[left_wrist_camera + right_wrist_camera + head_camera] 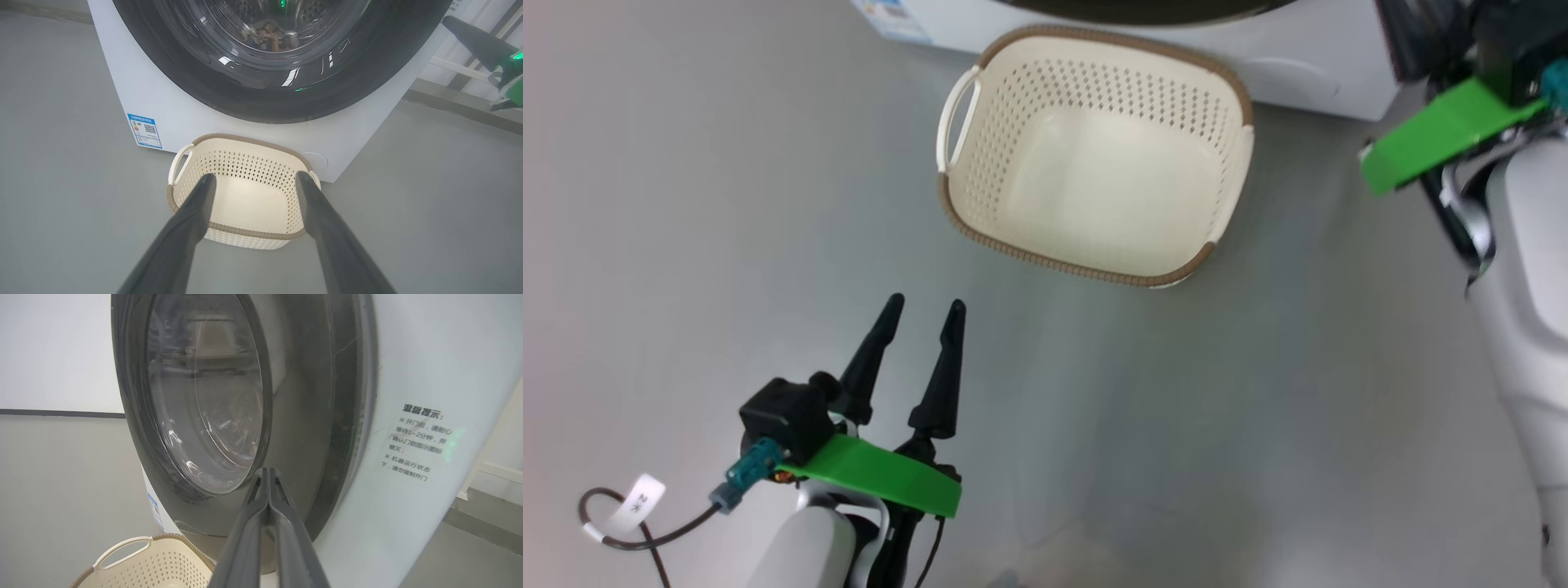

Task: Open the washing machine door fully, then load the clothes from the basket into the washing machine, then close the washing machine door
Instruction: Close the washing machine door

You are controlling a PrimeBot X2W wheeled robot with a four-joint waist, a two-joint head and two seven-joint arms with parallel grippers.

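Head view: the basket [1111, 188] lies empty at upper centre on the grey floor [686, 204], just in front of the washing machine [1307, 65]. Your left hand [925, 304] hovers at lower left, released and carrying nothing; leave it there.

Left wrist view: the washing machine door [261, 98] fills the top and looks flush with the white front. Something patterned behind the glass is probably the clothes [269, 34]. The energy sticker [145, 130] sits at the lower left corner of the front.

Right wrist view: your right hand [267, 473] is clenched on nothing, its tips at the door's lower dark rim; I cannot tell whether they touch it. Closing seems to be the step, so press squarely on the rim, not the glass, until it latches. The warning label [416, 445] is off to the right. The basket sits below the door and shouldn't obstruct it.
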